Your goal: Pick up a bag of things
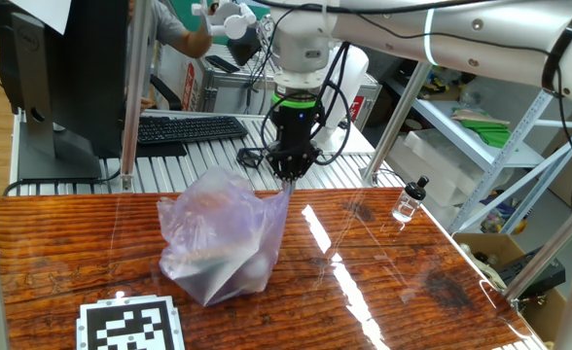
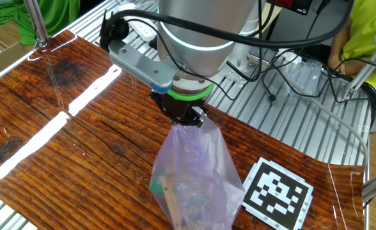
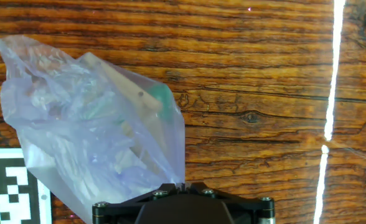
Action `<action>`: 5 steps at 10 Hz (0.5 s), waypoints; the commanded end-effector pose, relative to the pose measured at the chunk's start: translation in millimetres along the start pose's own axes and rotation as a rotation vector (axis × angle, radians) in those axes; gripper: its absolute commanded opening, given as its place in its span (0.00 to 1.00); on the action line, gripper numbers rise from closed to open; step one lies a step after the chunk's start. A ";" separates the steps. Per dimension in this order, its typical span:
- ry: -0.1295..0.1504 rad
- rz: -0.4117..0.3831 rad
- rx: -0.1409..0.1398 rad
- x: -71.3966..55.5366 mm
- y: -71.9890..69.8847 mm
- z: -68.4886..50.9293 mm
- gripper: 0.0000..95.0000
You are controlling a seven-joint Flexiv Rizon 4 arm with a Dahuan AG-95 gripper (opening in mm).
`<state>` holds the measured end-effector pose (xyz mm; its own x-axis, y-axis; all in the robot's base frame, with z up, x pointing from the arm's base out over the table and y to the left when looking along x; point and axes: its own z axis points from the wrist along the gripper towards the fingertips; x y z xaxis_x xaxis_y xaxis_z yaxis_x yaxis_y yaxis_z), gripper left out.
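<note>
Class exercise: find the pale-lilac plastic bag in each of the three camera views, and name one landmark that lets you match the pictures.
One fixed view: the bag sits left of centre, below the end effector.
The other fixed view: lower centre, hanging from the end effector.
Hand view: it fills the left half.
Shared landmark: the black-and-white marker beside the bag.

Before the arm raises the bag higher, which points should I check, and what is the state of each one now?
1. Gripper shut on the top of the bag: ok.
2. Plastic pulled taut under the fingers: ok.
3. Things inside the bag, none fallen out: ok.
4. Bag bottom off the table: cannot tell.
5. Small bottle apart from the bag: ok.
6. Marker card free of the bag: cannot tell.
</note>
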<state>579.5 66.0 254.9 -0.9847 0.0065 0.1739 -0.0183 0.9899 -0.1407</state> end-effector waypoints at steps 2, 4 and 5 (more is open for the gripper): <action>-0.014 0.024 -0.001 -6.4 8.9 12.9 0.00; -0.011 0.019 -0.002 -8.8 10.9 16.5 0.20; -0.009 0.024 -0.004 -11.1 13.7 20.6 0.20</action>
<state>588.0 77.9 229.0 -0.9853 0.0274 0.1685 0.0037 0.9903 -0.1392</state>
